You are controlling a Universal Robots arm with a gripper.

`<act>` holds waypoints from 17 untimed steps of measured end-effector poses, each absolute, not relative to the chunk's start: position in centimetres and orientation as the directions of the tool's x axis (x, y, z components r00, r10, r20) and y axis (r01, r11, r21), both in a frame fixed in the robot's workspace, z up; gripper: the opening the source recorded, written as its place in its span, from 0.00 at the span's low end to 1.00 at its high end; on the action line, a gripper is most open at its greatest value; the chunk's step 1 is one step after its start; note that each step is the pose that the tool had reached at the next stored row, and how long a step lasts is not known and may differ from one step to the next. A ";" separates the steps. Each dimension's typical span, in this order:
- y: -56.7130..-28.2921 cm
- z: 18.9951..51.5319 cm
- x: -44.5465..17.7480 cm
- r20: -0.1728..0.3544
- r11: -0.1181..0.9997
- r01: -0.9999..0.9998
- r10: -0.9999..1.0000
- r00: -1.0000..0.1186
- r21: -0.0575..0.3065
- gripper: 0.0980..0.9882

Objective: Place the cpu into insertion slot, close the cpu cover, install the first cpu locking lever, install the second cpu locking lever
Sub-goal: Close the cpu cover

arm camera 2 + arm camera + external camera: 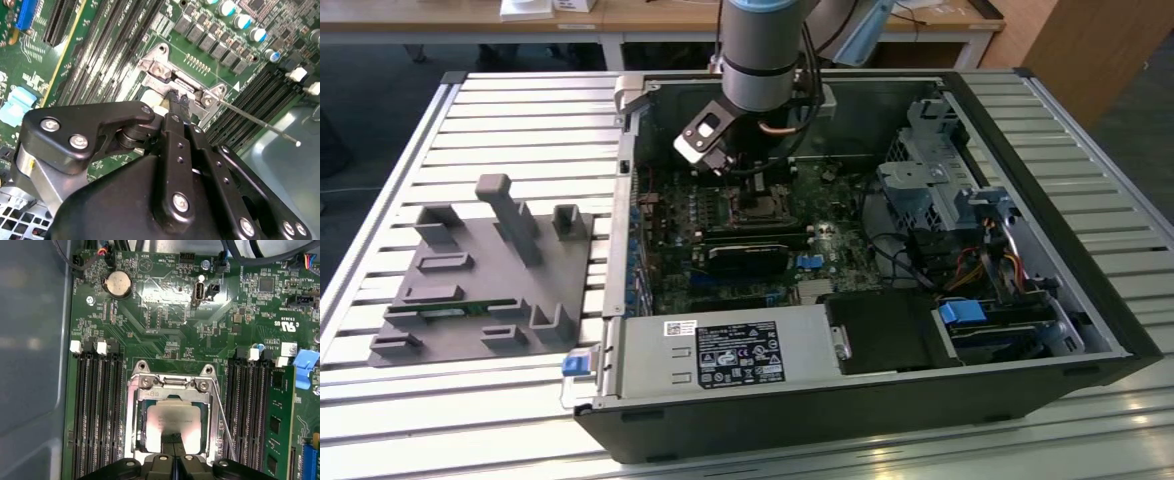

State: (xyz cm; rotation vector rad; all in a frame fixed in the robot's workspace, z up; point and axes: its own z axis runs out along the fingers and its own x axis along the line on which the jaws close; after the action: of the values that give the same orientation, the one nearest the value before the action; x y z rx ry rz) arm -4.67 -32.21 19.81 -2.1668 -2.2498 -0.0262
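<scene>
The cpu (pixel 172 417) lies flat in the insertion slot (pixel 755 208) on the green motherboard, its dull silver top showing through the window of the cpu cover (pixel 134 420). The cover lies down over it. My gripper (pixel 173 439) is shut, its black fingertips together over one edge of the chip. In the second wrist view the gripper (pixel 177 98) points down at the socket's metal bracket (pixel 161 69). A thin locking lever (pixel 260 122) slants away from the socket over the memory slots; it also runs along the cover's side (pixel 223 425). In the exterior view the gripper (pixel 744 180) hangs just above the socket.
Long black memory slots (pixel 97 410) flank the socket on both sides. A coin battery (pixel 119 284) and cables sit further along the board. The case holds a power supply (pixel 720 352) and a drive cage (pixel 927 185). A grey fixture tray (pixel 480 275) lies on the slatted table.
</scene>
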 end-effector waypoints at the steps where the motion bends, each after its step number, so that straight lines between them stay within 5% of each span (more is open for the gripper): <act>1: -32.2 19.8 -4.6 0.025 0.038 0.999 0.999 -0.038 0.000 0.03; 17: -32.1 21.3 -4.3 0.025 0.038 0.999 0.999 -0.038 0.000 0.03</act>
State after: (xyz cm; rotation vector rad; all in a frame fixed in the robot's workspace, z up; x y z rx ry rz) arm -4.30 -32.09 21.27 -2.1663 -2.2493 -0.0271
